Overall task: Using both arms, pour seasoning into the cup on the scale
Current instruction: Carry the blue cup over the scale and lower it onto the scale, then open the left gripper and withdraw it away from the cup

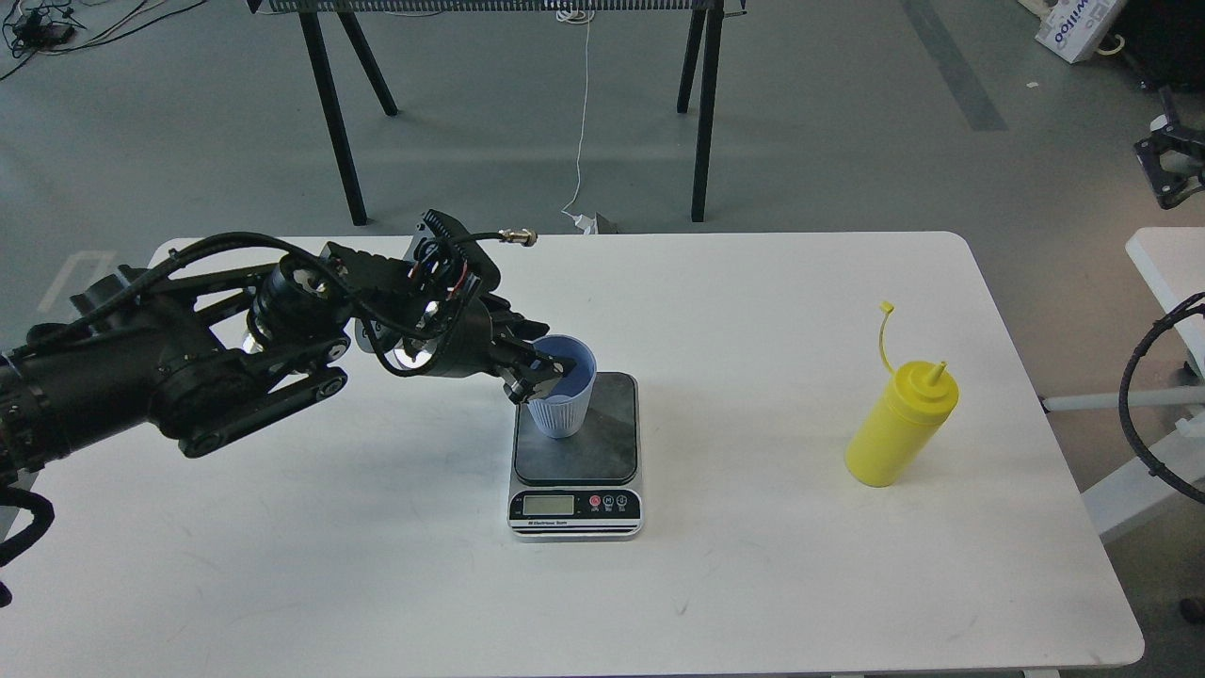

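The light blue-grey ribbed cup (pixel 563 400) stands upright on the back left part of the scale (pixel 576 454), whose dark plate faces up and whose display is toward me. My left gripper (pixel 538 367) reaches in from the left and is shut on the cup's near-left rim, one finger inside and one outside. The yellow seasoning bottle (pixel 901 426) stands at the right of the table (pixel 753 584), cap off and hanging on its tether. A black claw-like part of my right arm (pixel 1170 169) shows at the far right edge, far from the bottle; its fingers cannot be told apart.
A black-legged stand (pixel 329 104) is on the floor behind the table, with a white cable (pixel 582 141) hanging down. A second white table (pixel 1167 273) and a black cable loop (pixel 1134 405) are at the right edge.
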`<state>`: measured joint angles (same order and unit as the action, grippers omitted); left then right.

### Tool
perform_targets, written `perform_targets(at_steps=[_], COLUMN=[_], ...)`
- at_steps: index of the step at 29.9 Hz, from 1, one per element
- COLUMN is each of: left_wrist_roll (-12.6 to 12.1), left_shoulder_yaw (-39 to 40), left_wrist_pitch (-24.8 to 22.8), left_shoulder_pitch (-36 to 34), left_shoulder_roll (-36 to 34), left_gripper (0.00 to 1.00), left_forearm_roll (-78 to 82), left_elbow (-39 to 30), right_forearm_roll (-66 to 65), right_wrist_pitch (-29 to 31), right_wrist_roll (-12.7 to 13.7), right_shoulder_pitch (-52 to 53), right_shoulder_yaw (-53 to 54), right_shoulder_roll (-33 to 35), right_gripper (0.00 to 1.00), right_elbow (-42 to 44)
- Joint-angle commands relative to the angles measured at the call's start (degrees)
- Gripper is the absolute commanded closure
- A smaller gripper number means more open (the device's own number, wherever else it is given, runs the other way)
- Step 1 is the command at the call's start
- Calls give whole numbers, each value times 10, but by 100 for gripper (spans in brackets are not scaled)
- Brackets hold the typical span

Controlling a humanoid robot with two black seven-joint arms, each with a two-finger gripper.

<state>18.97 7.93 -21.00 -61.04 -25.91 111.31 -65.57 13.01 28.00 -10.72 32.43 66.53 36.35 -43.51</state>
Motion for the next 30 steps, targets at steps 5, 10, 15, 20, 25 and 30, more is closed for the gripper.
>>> perform_targets(at_steps=[5,10,15,20,25,30], left_wrist_roll=[7,3,1,1,-3,-23], left_shoulder_yaw=[65,174,201,205,246,299], left_wrist_pitch=[13,11,6,3,-27,-29], left_shoulder_pitch=[-4,2,1,16,51,93], left_shoulder_roll=[-26,-29,-23,-26,-27,-41], left_gripper=[10,1,0,0,0,0], left_forearm_roll=[-194,-419,-662,-900,-1013,-1036], left_elbow=[-1,7,39,55,95,97], right_forearm_roll=[1,2,50,90,97,107], right_wrist_pitch=[0,0,0,0,0,0], right_wrist_roll=[-2,1,3,-4,-3,0], right_shoulder_pitch=[-46,-151,-303,-414,-488,-523], right_shoulder_yaw=[2,31,55,56,51,17], right_shoulder_roll=[9,15,18,-9,-52,-80], right_gripper=[1,1,1,1,1,2], right_elbow=[-46,-146,-271,-330,-379,-385])
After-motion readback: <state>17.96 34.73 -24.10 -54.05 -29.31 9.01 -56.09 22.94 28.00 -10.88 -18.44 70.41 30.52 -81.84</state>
